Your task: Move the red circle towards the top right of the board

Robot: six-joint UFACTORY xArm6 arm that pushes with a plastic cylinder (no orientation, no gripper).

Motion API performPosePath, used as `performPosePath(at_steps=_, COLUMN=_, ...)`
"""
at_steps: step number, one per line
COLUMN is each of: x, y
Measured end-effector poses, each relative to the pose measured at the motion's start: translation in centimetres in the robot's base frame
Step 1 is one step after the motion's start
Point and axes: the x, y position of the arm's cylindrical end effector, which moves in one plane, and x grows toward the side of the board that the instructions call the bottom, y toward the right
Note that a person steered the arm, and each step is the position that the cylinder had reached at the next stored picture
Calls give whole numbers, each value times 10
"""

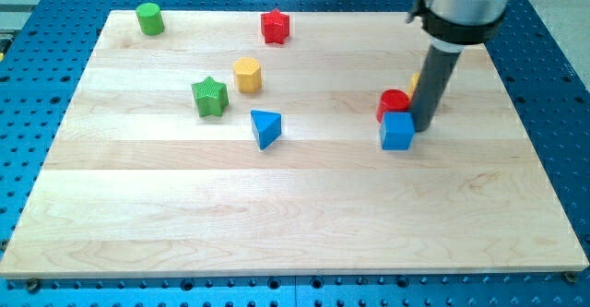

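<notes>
The red circle lies right of the board's middle, touching the blue cube just below it. My tip stands at the red circle's right side, next to the blue cube's upper right corner. A yellow block is mostly hidden behind the rod, just above and right of the red circle; its shape cannot be made out.
A red star is at the top middle, a green cylinder at the top left. A yellow hexagon, a green star and a blue triangle lie left of centre. The wooden board sits on a blue perforated table.
</notes>
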Motion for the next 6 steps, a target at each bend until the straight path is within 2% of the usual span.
performPosePath(at_steps=2, x=-15, y=-57)
performPosePath(at_steps=3, x=4, y=-58)
performPosePath(at_steps=4, x=-56, y=-68)
performPosePath(at_steps=6, x=-127, y=-66)
